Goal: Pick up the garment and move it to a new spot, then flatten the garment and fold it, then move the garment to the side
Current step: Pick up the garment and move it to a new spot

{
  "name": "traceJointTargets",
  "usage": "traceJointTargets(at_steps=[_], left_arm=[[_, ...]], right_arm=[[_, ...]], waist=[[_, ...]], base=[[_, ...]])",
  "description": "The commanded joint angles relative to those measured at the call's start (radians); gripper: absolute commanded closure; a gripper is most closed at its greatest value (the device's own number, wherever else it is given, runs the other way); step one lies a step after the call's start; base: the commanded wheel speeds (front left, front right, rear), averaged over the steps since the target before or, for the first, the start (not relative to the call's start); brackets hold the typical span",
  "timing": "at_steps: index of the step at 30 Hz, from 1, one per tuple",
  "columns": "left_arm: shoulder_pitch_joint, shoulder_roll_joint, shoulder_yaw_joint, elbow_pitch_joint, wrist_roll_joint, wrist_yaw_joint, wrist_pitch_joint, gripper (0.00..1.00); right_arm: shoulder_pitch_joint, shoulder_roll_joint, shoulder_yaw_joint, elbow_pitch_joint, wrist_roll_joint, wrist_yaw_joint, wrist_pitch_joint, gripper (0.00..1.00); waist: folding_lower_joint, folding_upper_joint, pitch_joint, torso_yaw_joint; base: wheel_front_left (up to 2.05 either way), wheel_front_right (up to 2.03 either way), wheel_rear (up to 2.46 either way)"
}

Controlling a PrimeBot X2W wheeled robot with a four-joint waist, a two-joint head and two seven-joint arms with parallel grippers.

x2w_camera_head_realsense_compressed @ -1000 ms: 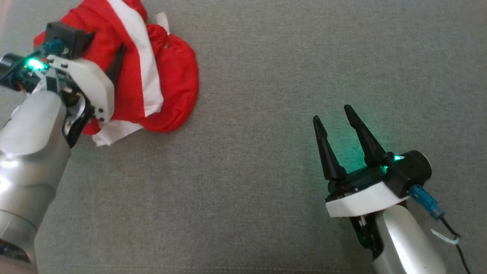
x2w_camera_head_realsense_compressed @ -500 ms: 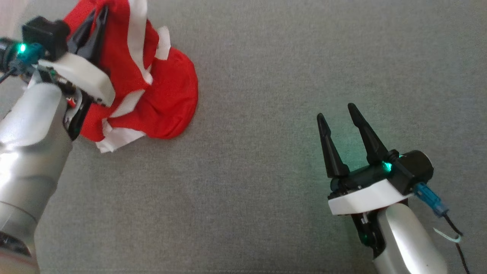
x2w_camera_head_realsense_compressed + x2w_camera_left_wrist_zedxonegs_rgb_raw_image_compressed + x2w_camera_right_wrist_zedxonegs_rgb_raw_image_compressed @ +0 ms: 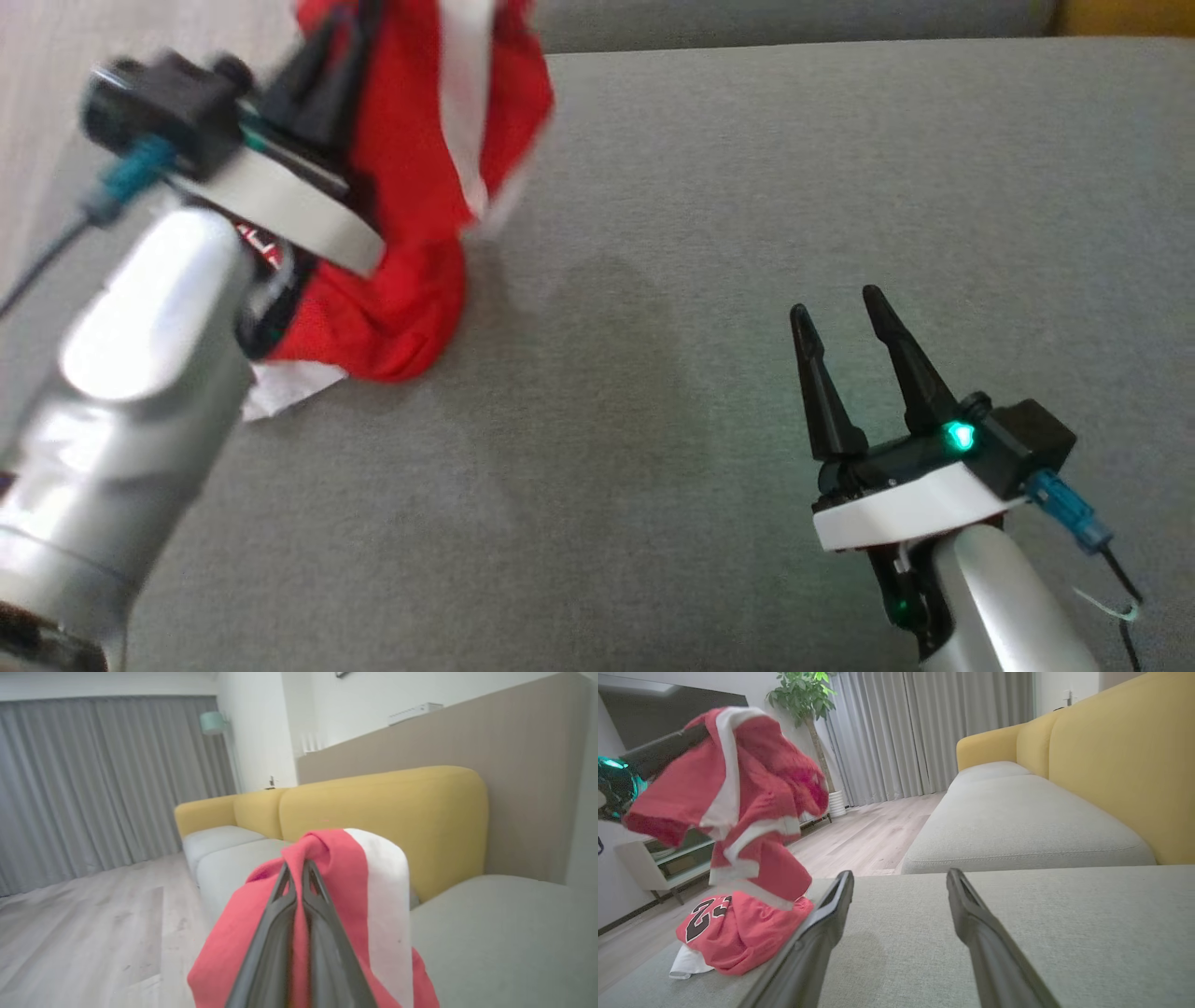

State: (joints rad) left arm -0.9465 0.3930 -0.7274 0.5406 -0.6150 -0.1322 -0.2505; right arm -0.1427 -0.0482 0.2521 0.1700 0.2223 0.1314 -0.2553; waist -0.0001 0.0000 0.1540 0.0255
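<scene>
The garment (image 3: 411,187) is red with white stripes, at the upper left of the head view. My left gripper (image 3: 338,26) is shut on a fold of it and holds it up off the grey cushion (image 3: 653,420). A second red garment, with black numerals, still rests bunched on the cushion. In the left wrist view the closed gripper (image 3: 295,864) pinches red cloth (image 3: 345,868), which drapes over both fingers. My right gripper (image 3: 837,305) hovers open and empty at the lower right, well clear of the garment; its spread gripper tips (image 3: 900,874) frame bare cushion.
The cushion's left edge drops to a wooden floor (image 3: 93,914). A yellow sofa backrest (image 3: 1111,765) runs along the far side. A low cabinet (image 3: 668,858) and a potted plant (image 3: 803,690) stand beyond the floor.
My left gripper went from open over the garment to shut on it, then rose, pulling the cloth up. The head camera tilted, so the whole view shifted. The right gripper stayed open.
</scene>
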Motion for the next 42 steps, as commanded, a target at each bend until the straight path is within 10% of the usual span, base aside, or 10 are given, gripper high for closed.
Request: traceJointTargets(at_steps=[1, 20, 21, 22, 23, 32, 42], left_arm=[[-0.035, 0.024, 0.020, -0.042, 0.004, 0.003, 0.010, 1.00], [-0.021, -0.185, -0.147, -0.059, 0.022, 0.021, 0.090, 1.00], [-0.016, -0.193, -0.166, -0.039, 0.028, 0.019, 0.098, 0.91], [-0.008, -0.198, -0.183, -0.016, 0.033, 0.018, 0.105, 0.27], [-0.001, -0.202, -0.199, 0.005, 0.037, 0.017, 0.112, 0.00], [0.098, -0.176, -0.184, 0.082, 0.071, 0.099, 0.002, 0.00], [0.297, -0.038, 0.042, -0.187, 0.112, 0.238, -0.011, 0.00]], right_arm=[[-0.012, -0.002, 0.022, -0.039, 0.006, -0.001, -0.006, 0.00], [-0.059, -0.002, -0.010, -0.119, 0.136, -0.001, -0.006, 0.00], [-0.058, -0.002, -0.013, -0.120, 0.140, -0.001, -0.006, 0.00], [-0.057, -0.002, -0.016, -0.122, 0.143, -0.001, -0.006, 0.00], [-0.057, -0.002, -0.017, -0.123, 0.145, -0.001, -0.006, 0.00], [-0.042, -0.002, -0.050, -0.128, 0.113, -0.001, -0.006, 0.00], [-0.007, -0.002, -0.099, -0.099, 0.060, -0.001, -0.006, 0.00]], waist=[[0.0001, 0.0000, -0.002, -0.023], [0.0001, 0.0000, 0.115, -0.350], [0.0001, 0.0000, 0.119, -0.360], [0.0001, 0.0000, 0.122, -0.367], [0.0001, 0.0000, 0.125, -0.372], [0.0001, 0.0000, 0.114, -0.276], [0.0001, 0.0000, 0.043, -0.117]], base=[[0.00, 0.00, 0.00], [0.00, 0.00, 0.00], [0.00, 0.00, 0.00], [0.00, 0.00, 0.00], [0.00, 0.00, 0.00], [0.00, 0.00, 0.00], [0.00, 0.00, 0.00]])
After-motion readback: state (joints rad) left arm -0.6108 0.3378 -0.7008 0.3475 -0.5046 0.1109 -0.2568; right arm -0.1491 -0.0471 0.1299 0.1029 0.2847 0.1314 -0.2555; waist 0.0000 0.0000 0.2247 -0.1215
